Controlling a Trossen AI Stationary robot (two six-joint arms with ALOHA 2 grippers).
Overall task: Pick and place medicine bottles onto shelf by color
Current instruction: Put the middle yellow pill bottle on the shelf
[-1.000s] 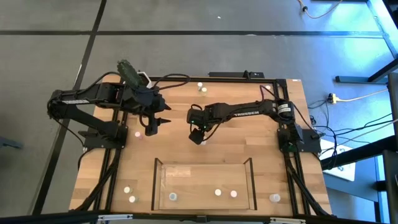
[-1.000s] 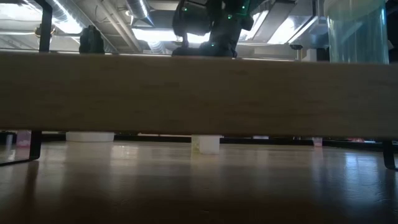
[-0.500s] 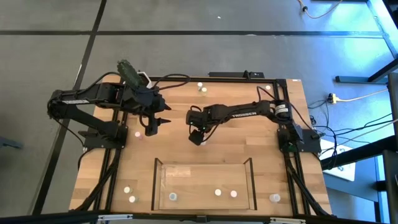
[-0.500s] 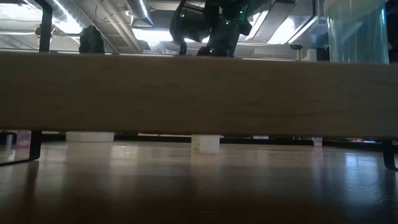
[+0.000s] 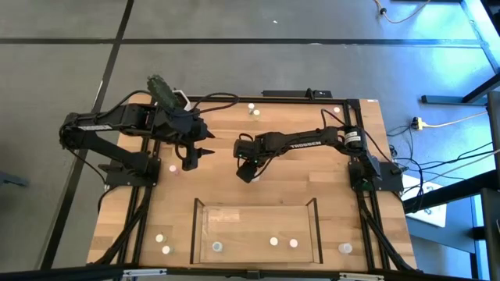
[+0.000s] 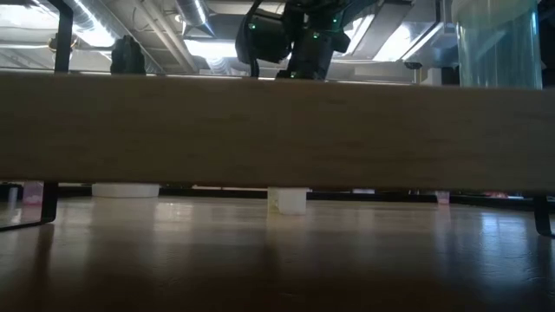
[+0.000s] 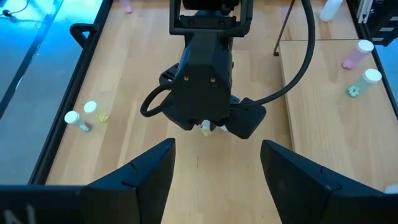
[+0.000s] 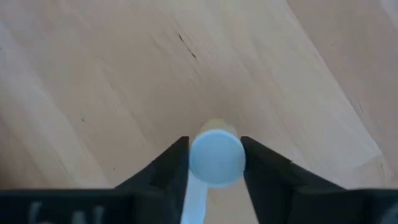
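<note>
While the left arm waits at the far left of the table, this is how things stand.
Right gripper [image 8: 214, 165]: mid-table, fingers [image 8: 171, 162] pressed on either side of a pale-capped bottle [image 8: 216, 157].
Left gripper [image 5: 190, 158]: hanging wide, holding nothing.
Shelf [image 5: 200, 234]: near edge, centre; three bottles inside.
Loose bottles [image 5: 162, 243]: near-left, beside the shelf.

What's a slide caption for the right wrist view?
Right gripper fingers flank a white-capped bottle standing on the wood table.
</note>
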